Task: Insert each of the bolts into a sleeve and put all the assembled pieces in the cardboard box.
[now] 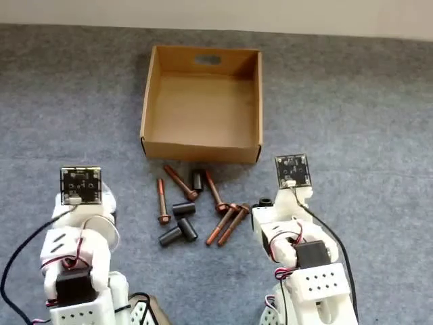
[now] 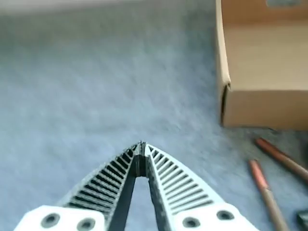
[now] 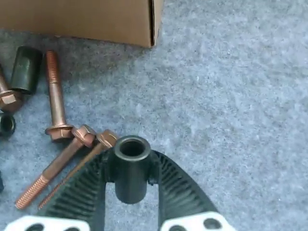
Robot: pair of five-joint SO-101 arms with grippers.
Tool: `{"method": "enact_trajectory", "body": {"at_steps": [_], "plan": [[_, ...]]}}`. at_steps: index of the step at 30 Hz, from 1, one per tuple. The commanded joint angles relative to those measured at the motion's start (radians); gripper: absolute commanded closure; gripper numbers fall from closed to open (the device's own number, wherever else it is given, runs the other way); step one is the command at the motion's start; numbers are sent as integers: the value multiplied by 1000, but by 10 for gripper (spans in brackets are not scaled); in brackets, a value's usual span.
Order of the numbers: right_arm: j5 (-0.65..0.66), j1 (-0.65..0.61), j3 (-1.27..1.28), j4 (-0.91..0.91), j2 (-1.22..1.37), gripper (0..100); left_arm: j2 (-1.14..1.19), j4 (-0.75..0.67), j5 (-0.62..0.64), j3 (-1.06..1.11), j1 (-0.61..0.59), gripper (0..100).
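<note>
Right end effector (image 3: 131,156) clamped on black sleeve (image 3: 131,175) — left end effector (image 2: 140,147) fully closed, empty

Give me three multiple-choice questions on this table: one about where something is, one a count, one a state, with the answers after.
1. Where do the bolts lie relative to the cardboard box?
A. Inside it
B. Stacked on its rim
C. On the carpet between it and the arms

2. How many copper bolts are there?
A. Three
B. Five
C. Eight

3. What state are the right jaws in?
A. Shut on a black sleeve
B. Wide open and empty
C. Shut on a bolt

Answers:
1 C: the high view shows them loose on the carpet, and the box holds nothing.
2 B: five can be counted in the high view.
3 A: the right wrist view shows the sleeve clamped between them.
</note>
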Motion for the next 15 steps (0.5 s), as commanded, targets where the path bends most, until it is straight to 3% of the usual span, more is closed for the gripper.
{"method": "enact_trajectory", "body": {"at_steps": [1,4,8,15], "plan": [[-9,-8,-5,-21,-12,992,-4,-104,-121,-51,-28,989],[-9,-10,-4,-21,-12,992,-2,-140,-14,-142,-30,989],[-9,-10,-4,-19,-12,992,51,-72,71,-412,-19,934],[-9,-10,-4,-19,-12,992,661,112,81,-751,68,896]]}}
